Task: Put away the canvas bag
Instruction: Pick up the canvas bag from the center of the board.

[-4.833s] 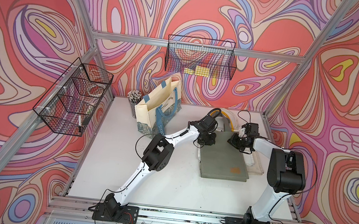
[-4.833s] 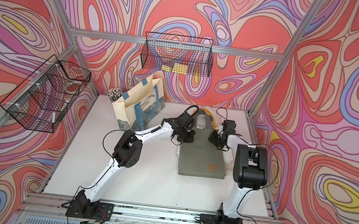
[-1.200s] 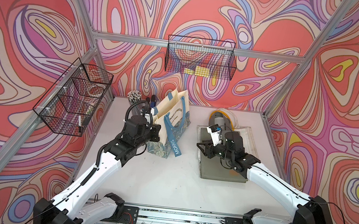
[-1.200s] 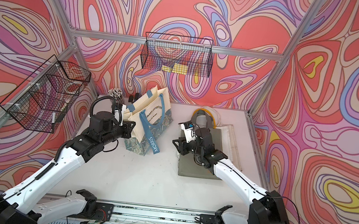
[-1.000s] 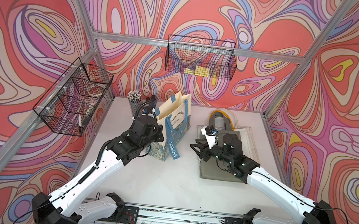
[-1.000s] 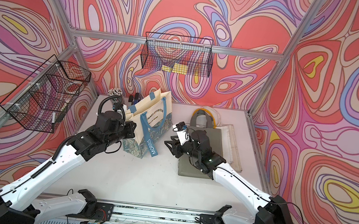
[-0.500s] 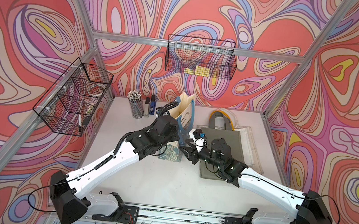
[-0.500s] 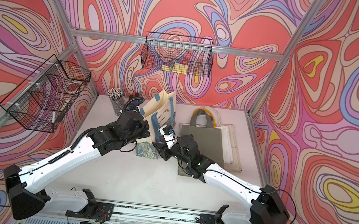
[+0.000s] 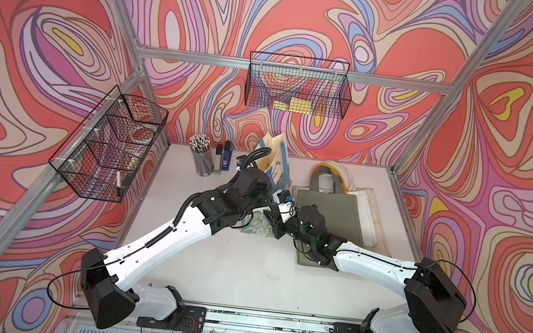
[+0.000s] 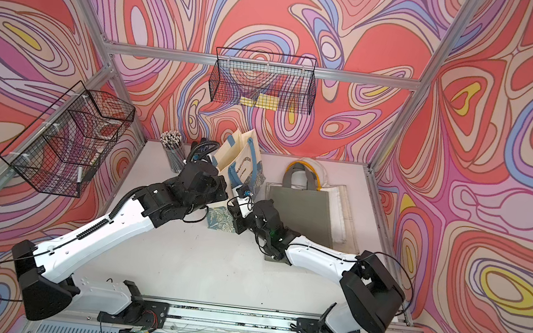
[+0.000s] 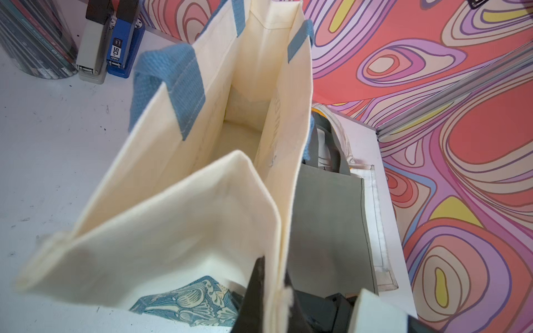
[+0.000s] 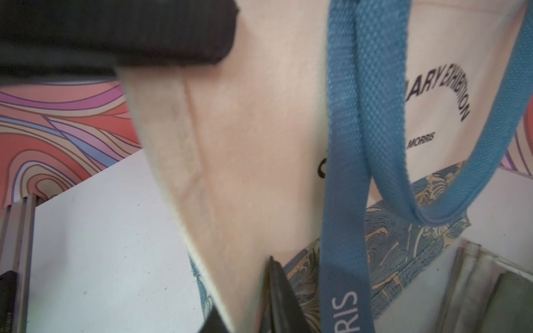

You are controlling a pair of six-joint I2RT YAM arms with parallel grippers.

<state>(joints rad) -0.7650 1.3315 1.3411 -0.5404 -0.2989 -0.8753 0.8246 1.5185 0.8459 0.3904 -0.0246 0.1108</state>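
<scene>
Two arms meet at the canvas bag [image 10: 241,161], which stands upright on the white table [image 10: 210,271] toward the back wall, between a pencil cup [image 10: 172,149] and a grey bag [image 10: 301,213] that lies flat. The cream bag's mouth gapes open, and its blue handles [image 11: 167,83] droop over its sides. In the left wrist view the left gripper [image 11: 272,276] is clamped on the bag's top edge, with one dark finger on each side of the cloth. In the right wrist view the right gripper [image 12: 243,288] sits low against the bag's printed face. Its jaws are drawn close with a fold of cream fabric between them, so it looks pinched on the bag too. Two staplers [image 11: 124,49] stand just beside the pencil cup.
</scene>
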